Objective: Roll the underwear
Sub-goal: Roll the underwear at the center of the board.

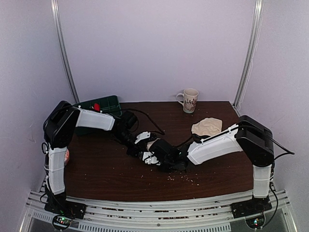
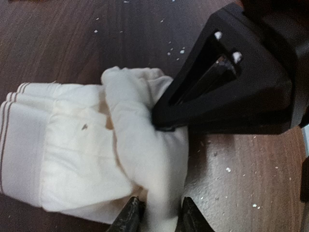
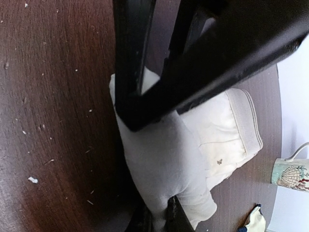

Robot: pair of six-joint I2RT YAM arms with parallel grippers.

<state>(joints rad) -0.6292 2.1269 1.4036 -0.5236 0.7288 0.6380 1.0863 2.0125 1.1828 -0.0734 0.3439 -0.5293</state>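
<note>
Right tool [image 3: 160,216]: clenched on the underwear [image 3: 161,164], mid-counter [image 1: 106,169].
Left tool [image 2: 160,218]: astride a fold, grip impossible to tell. Bundled at 12 o'clock from both tools, waistband at left tool's 9 o'clock.

Soft, even light; cream cotton underwear [image 2: 72,145] washed out; pale glare on dark brown wooden worktop [image 2: 231,188]; wrist views blurred.

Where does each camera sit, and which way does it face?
Top external: above, behind the bases, looking down on the table; left arm, right arm show.
Left wrist: on the left arm, looking at the underwear; left claw tips show.
Right wrist: on the right arm, same underwear; right claw tips show.
Both wrist views share the underwear.
</note>
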